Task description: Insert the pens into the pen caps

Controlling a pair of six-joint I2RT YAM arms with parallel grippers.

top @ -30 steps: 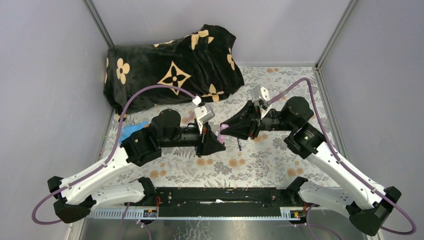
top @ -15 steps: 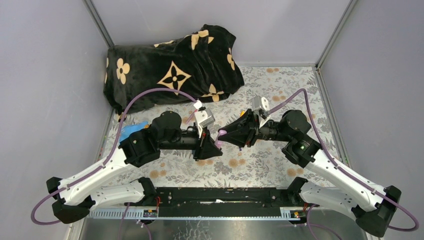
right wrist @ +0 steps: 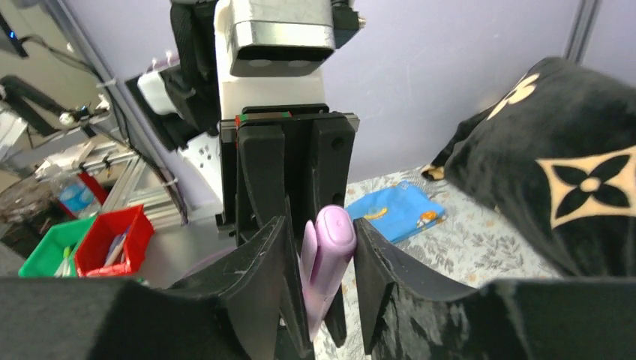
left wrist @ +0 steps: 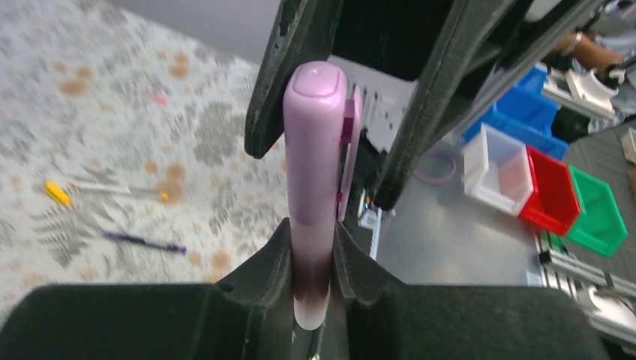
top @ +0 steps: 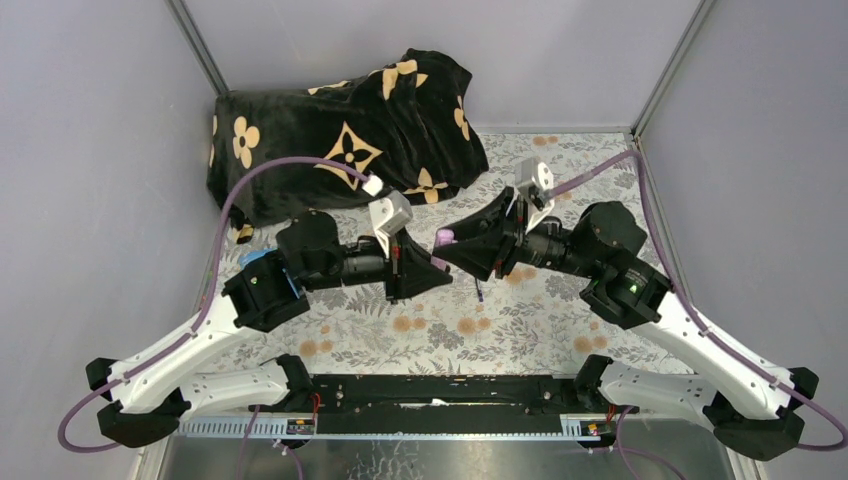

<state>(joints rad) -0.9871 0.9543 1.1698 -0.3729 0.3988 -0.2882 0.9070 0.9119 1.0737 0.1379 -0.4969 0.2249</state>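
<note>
Floral tablecloth (top: 520, 330) below. My left gripper (left wrist: 311, 234) pinches the lilac plastic pen (left wrist: 310, 296). Its stubby lilac cap (left wrist: 315, 135) sits at 12 o'clock. My right gripper (right wrist: 321, 229) is spread around the cap. Risk: if the cap is half-seated, it could tilt off.

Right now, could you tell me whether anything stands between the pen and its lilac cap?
Nothing visible does: the cap already sits over the end of the pen, which the left gripper clamps in its jaws, while the right gripper straddles the cap.

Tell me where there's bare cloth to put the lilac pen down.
Crowded at centre, where left gripper and right gripper meet, a dark pen lying just beside. Bare: the near strip between them and the base rail, and the far right corner beside the blanket.
</note>
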